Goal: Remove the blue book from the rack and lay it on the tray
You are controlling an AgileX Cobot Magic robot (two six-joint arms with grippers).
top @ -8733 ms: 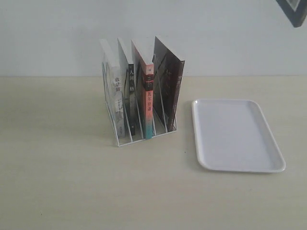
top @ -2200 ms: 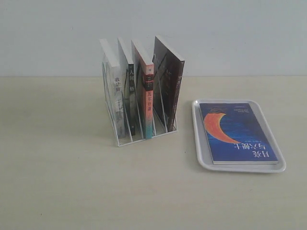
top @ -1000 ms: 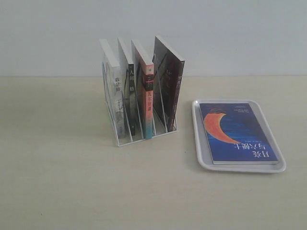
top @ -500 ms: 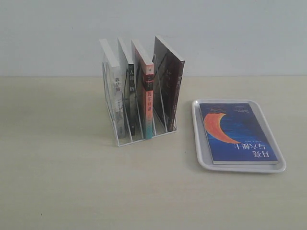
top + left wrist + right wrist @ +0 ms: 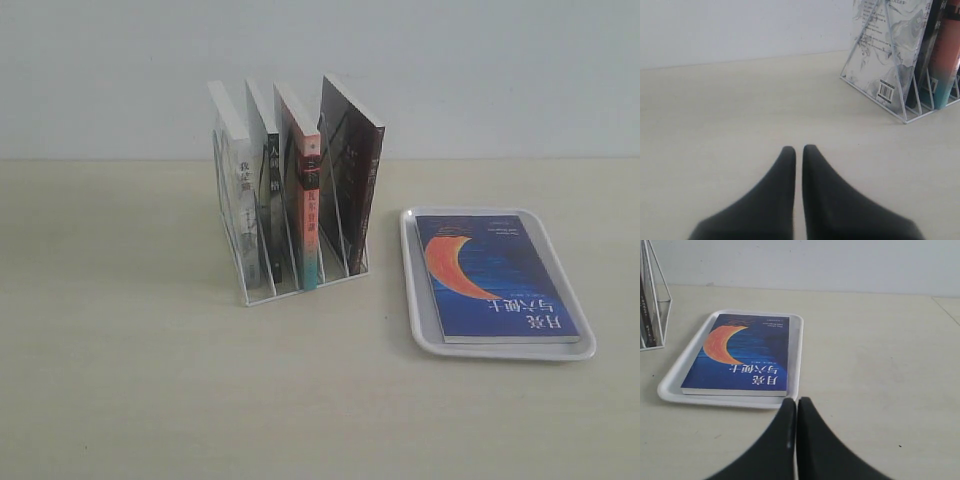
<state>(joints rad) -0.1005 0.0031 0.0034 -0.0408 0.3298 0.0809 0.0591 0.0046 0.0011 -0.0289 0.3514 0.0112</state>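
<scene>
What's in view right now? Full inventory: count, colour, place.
blue book: 1, dark blue with an orange crescent, flat on the tray
tray: 1, white, on the table right of the rack
rack: 1, white wire, on the table, left of centre
white book: 1, leftmost slot
dark book: 1, second slot
red-and-teal book: 1, third slot
black book: 1, rightmost slot
table: 1, pale wood
left gripper: 1, black, shut, empty, over bare table near the rack
right gripper: 1, black, shut, empty, by the tray's rim
</scene>
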